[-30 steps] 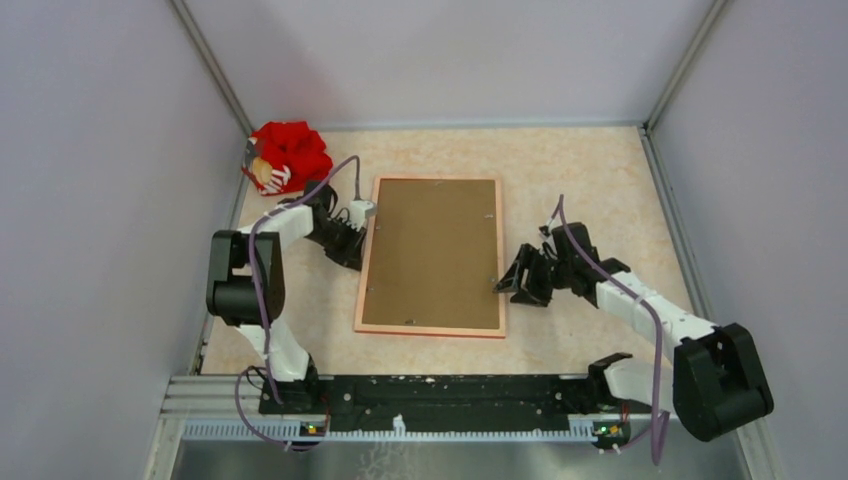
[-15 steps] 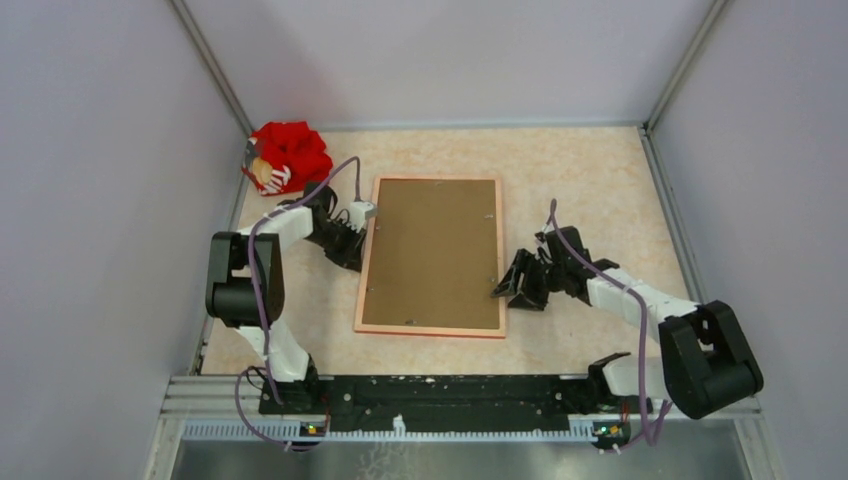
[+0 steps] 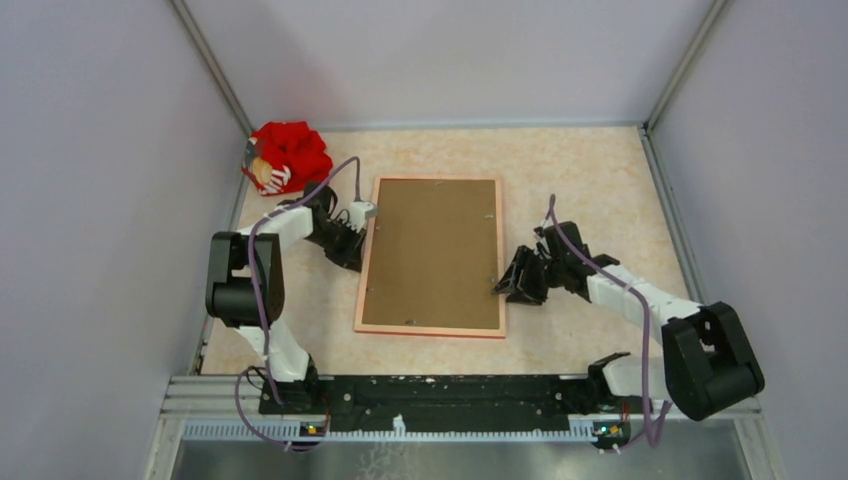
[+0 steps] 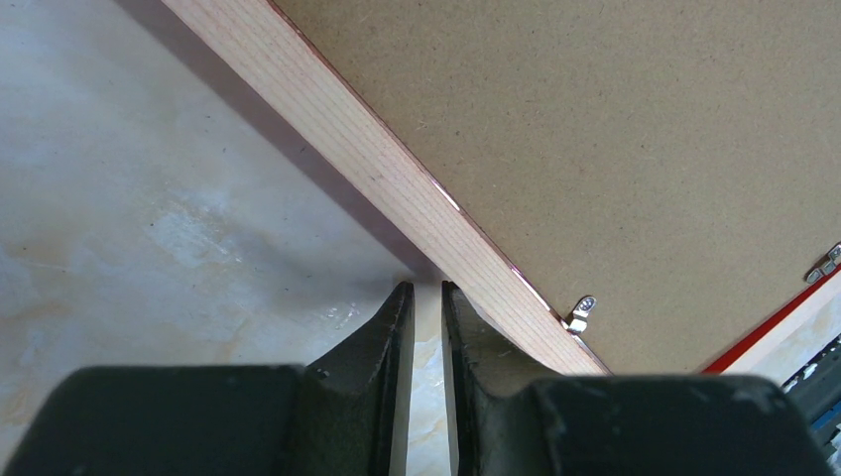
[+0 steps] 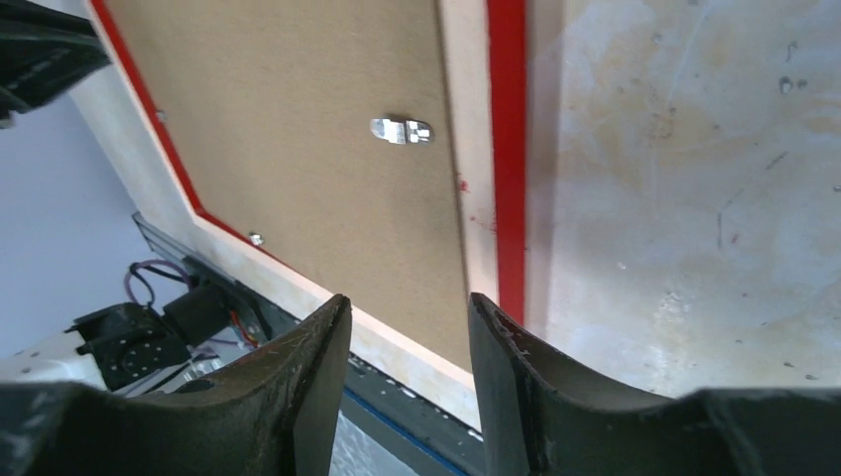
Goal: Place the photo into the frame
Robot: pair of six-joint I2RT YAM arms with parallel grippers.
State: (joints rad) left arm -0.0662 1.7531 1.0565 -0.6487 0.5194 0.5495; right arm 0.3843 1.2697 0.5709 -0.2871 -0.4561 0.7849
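The table [image 3: 600,170] is carrying the frame [image 3: 430,329] flat in its middle, pale back facing up, red edging peeking out. Its long sides are running from the arms' bases toward the far wall. The brown backing panel [image 3: 432,250] is sitting inside it. The right gripper [image 5: 409,302] is hovering at the frame's right edge, fingers spread. The left gripper [image 4: 426,290] is nosing against the left edge, fingers nearly together around an empty slit. A small metal clip [image 5: 402,130] is lying on the panel.
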